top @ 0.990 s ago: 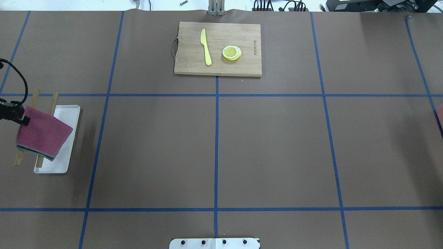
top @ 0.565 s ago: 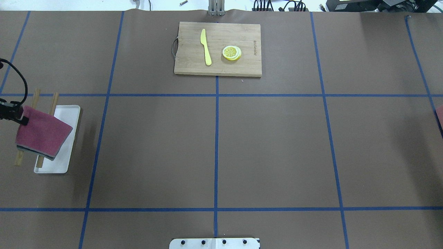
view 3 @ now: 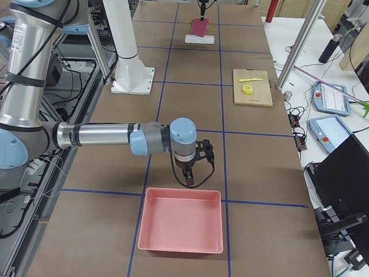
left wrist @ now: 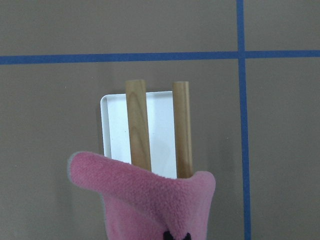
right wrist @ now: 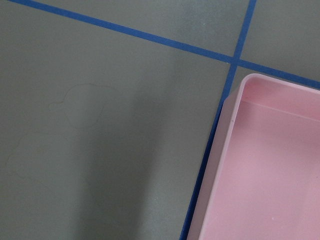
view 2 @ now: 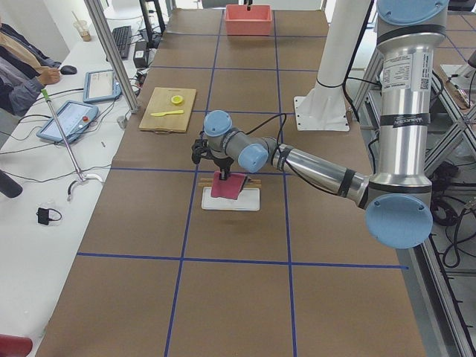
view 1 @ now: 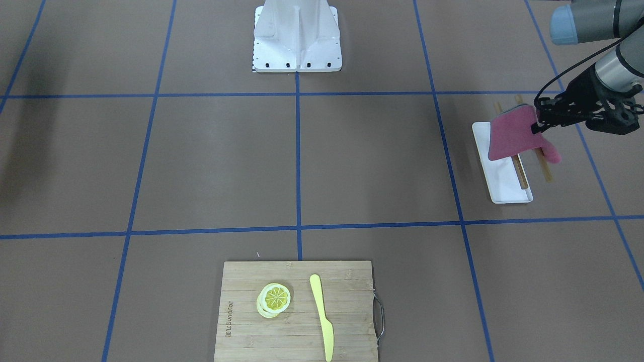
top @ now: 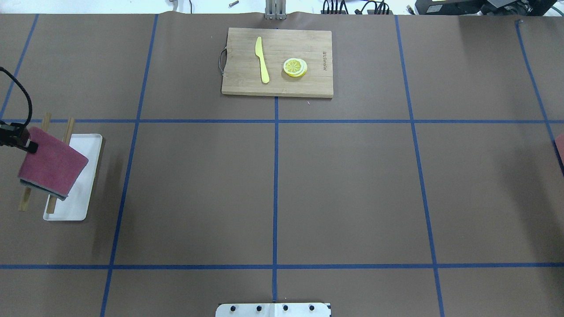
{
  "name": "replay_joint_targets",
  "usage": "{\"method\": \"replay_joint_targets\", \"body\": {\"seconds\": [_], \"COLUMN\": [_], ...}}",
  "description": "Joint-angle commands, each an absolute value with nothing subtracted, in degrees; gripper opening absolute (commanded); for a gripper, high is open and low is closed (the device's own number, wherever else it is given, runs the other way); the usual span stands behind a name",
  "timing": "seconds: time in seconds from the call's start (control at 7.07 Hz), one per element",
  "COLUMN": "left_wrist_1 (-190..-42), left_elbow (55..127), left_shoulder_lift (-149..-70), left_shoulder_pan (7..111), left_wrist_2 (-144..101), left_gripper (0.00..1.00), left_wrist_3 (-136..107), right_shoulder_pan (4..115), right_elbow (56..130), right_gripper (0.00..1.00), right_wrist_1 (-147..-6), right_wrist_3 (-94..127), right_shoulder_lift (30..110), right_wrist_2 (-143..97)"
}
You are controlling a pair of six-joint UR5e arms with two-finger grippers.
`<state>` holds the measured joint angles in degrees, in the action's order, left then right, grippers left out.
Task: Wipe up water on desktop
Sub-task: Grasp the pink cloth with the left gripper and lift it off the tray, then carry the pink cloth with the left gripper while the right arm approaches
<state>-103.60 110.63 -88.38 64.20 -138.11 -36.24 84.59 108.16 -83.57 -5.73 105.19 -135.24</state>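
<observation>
I see bare desktop from cutting board to robot base: wide lane. Board's handle side: white tray, two wooden rods, pink cloth hanging above. Opposite side, well apart: pink bin.

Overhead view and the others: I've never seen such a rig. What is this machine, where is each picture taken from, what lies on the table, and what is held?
Two robot arms stand at a brown desktop taped into a blue grid. Two cameras look down, from behind the robot and from across the table; two watch from the table's ends; one rides on each wrist. The left end effector, a two-finger clamp, holds a pink cloth above a white tray and two wooden sticks. Farther off lies a cutting board with a yellow knife and lemon slices. The right end effector hangs beside a pink bin; whether it is open cannot be told.
</observation>
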Motion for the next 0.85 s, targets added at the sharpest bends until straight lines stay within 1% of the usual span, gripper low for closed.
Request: {"method": "replay_joint_targets", "body": {"seconds": [0.0,0.28,0.57,0.71], "left_wrist_1": [-103.2,-103.1,-100.4,-93.7], "left_elbow": [113.1,113.1,112.6,112.3], "left_shoulder_lift": [-92.2,-102.2,-112.7,-120.9], "left_shoulder_pan": [64.1,62.7,54.8,50.8], "left_wrist_2": [-138.1,-138.1,-137.2,-131.7], "left_gripper": [0.00,0.00,0.00,0.00], "left_wrist_3": [-43.8,-58.8,-75.0,-80.7], "right_shoulder_pan": [82.9,80.6,80.0,78.6], "right_elbow": [109.2,109.3,109.5,110.5], "right_gripper": [1.00,1.00,1.00,1.00], "right_wrist_1": [-83.1,-77.5,-70.0,-67.2], "right_wrist_3": [-5.7,-5.5,-4.9,-3.4], "right_shoulder_lift": [105.0,103.5,103.5,102.8], "right_wrist_2": [-135.5,-135.7,-136.8,-138.8]}}
